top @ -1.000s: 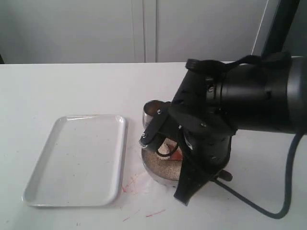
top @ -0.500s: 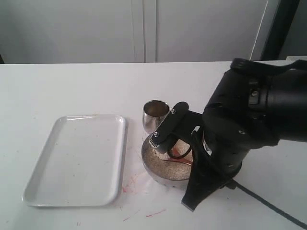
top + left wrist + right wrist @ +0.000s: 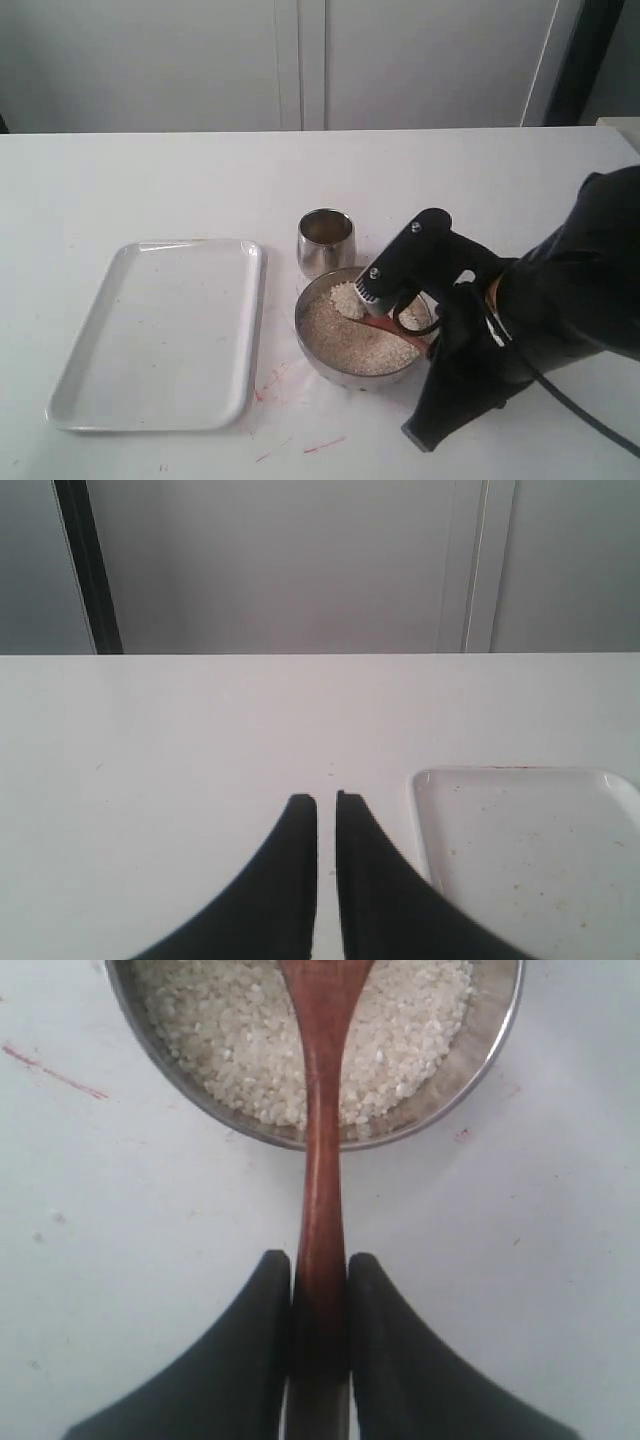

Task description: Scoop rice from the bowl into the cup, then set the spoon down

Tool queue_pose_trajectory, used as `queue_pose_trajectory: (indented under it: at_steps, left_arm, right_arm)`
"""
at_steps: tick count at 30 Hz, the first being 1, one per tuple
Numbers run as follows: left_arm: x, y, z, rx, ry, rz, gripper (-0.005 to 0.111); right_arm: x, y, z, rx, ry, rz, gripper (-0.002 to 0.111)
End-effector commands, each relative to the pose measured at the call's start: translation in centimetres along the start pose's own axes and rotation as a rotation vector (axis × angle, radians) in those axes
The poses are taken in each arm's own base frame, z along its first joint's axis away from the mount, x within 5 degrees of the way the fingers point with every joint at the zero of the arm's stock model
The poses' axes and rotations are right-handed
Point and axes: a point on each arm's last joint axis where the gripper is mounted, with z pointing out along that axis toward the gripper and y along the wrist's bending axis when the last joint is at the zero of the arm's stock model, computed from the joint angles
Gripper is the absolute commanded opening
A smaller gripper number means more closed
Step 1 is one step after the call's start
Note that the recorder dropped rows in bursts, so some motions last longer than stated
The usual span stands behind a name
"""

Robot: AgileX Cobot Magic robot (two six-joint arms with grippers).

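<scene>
Lab-like test bench: bare white table (image 3: 150,180), plain pale cabinet doors (image 3: 200,60) behind.

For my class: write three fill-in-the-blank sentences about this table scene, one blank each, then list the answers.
The right pincer is shut on the handle of a wooden ____. Its scoop carries a heap of ____. The small steel cup stands right beside the wide steel ____.
Missing words: spoon, rice, bowl.

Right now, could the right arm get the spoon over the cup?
Probably yes: the cup stands just beyond the bowl rim, mouth open, with nothing between it and the spoon.
</scene>
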Motion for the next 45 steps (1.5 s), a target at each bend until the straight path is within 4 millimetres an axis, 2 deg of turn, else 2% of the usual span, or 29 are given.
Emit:
queue_pose_trajectory:
  at_steps: [1, 5, 10, 38, 45]
  left_arm:
    - [-0.3, 0.0, 0.0, 0.005, -0.014, -0.011, 0.014]
    - [-0.3, 0.0, 0.0, 0.005, -0.014, -0.011, 0.014]
    - [-0.3, 0.0, 0.0, 0.005, -0.014, -0.011, 0.014]
    - [-0.3, 0.0, 0.0, 0.005, -0.014, -0.011, 0.014]
    - [-0.3, 0.0, 0.0, 0.005, -0.014, -0.011, 0.014]
  right_arm:
    - [0.9, 0.2, 0.7, -0.019, -0.039, 0.058, 0.000]
    - [1.2, 0.3, 0.9, -0.023, -0.080, 0.096, 0.000]
    - [1.4, 0.1, 0.1, -0.005, -0.104, 0.090, 0.000]
    - [1.6, -0.1, 0.0, 0.011, -0.087, 0.078, 0.000]
    - [-0.3, -1.0, -2.2, 0.049, -0.076, 0.100, 0.000]
